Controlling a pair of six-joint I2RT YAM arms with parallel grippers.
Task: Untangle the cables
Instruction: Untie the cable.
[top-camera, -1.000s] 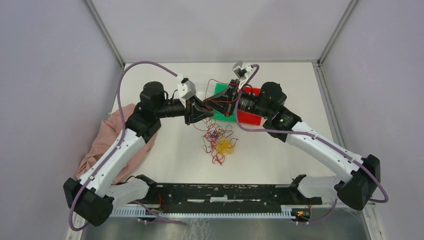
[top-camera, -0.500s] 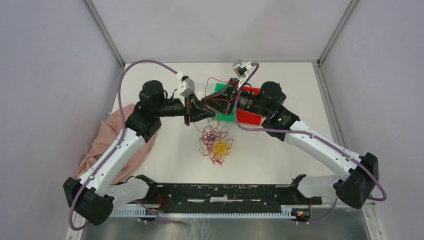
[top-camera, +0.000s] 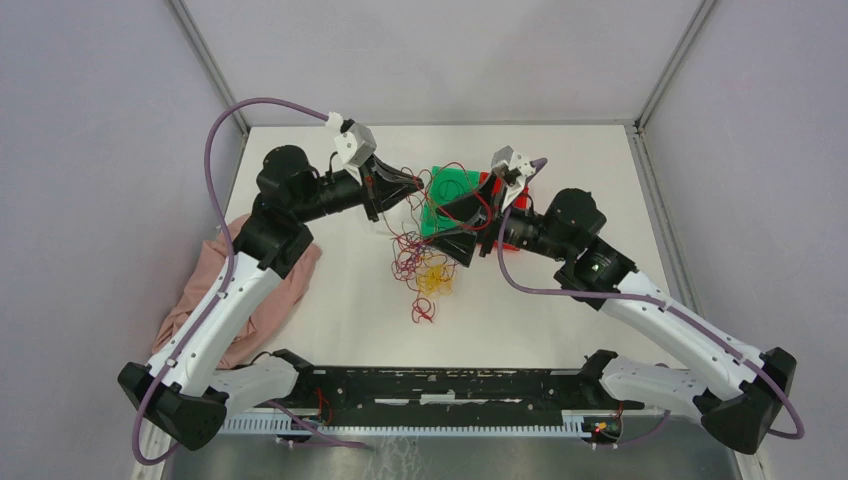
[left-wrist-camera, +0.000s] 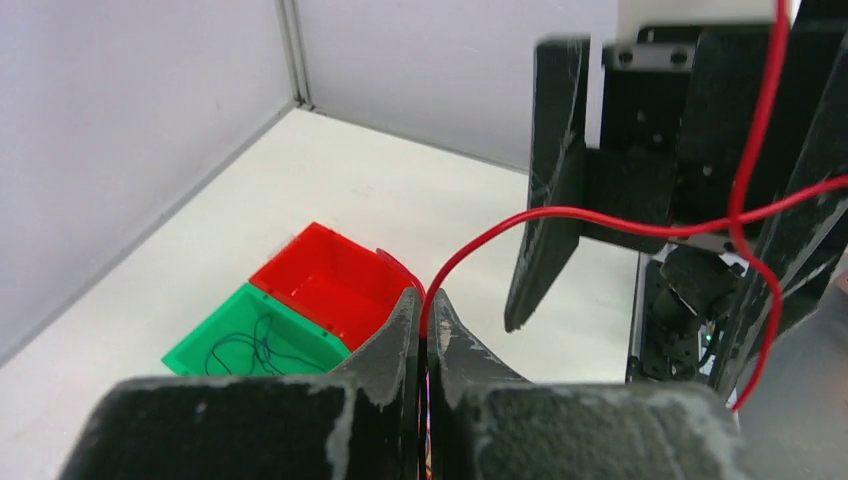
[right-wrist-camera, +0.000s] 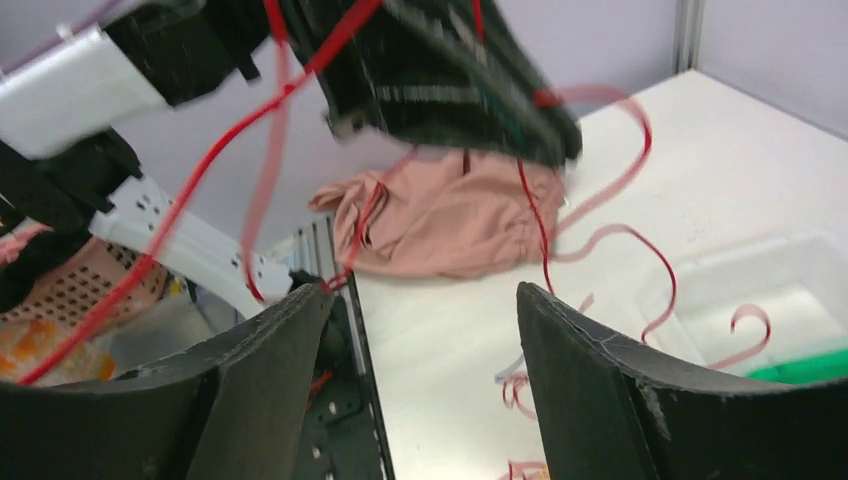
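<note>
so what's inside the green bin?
A thin dark cable lies looped on the floor of the green bin. One corner is hidden behind the left gripper, so anything there can't be seen.

The overhead camera sits high behind my bases and looks down the whole white tabletop (top-camera: 560, 300), far enough to take in both my arms. The camera on my left wrist looks close along my left gripper (left-wrist-camera: 422, 300) towards the far corner, my right gripper (left-wrist-camera: 640, 180) looming just ahead. My right wrist camera looks back between its own fingers (right-wrist-camera: 270, 380), blurred and near. Overhead and left wrist share the green plastic bin (top-camera: 450, 185) and the thin red wire strand (left-wrist-camera: 600, 222). Overhead and right wrist share the crumpled pink cloth (right-wrist-camera: 450, 225).
</note>
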